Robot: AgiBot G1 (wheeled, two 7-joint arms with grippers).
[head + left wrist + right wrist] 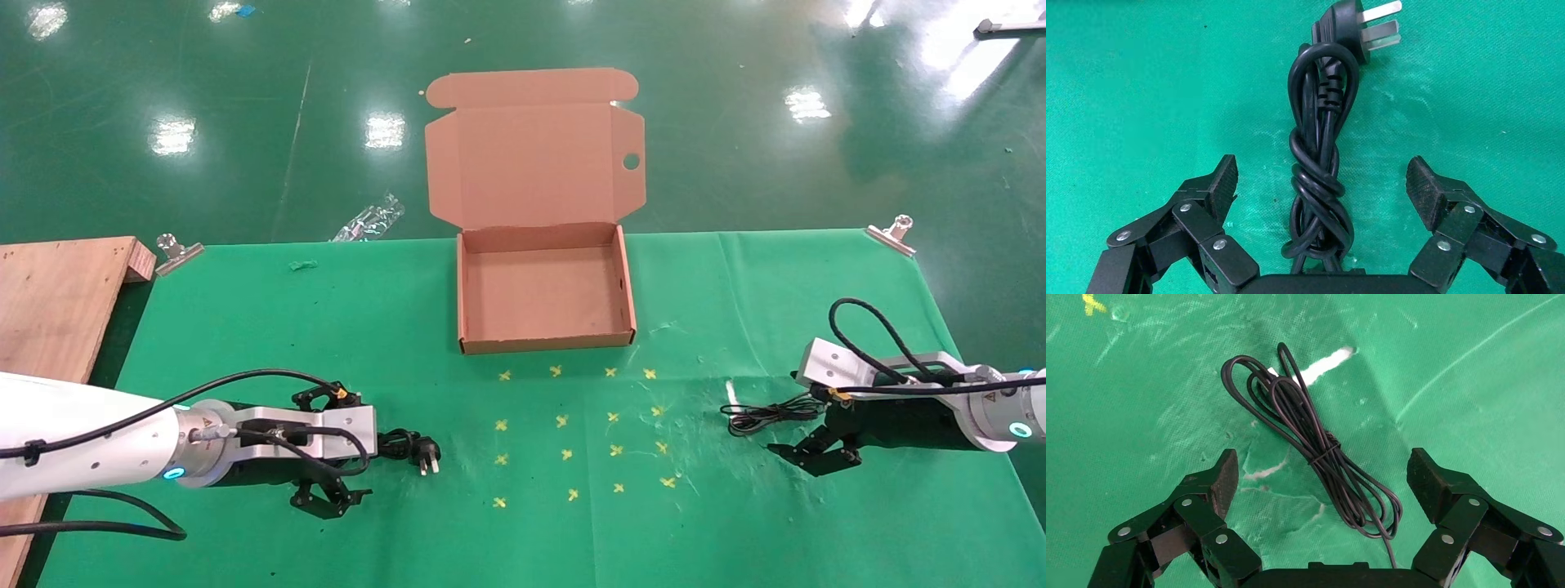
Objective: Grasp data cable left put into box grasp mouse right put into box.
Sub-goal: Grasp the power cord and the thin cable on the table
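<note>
I'm on the first step: my left hand hangs spread over the cable, a knotted black bundle on the worktop. Next I should lower and close on it. My right hand, also spread, straddles the mouse's thin cord. The box sits open.

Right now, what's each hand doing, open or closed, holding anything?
Left hand: open, holding nothing, fingers either side of the power cable.
Right hand: open, holding nothing, over the thin bundled cord.
</note>
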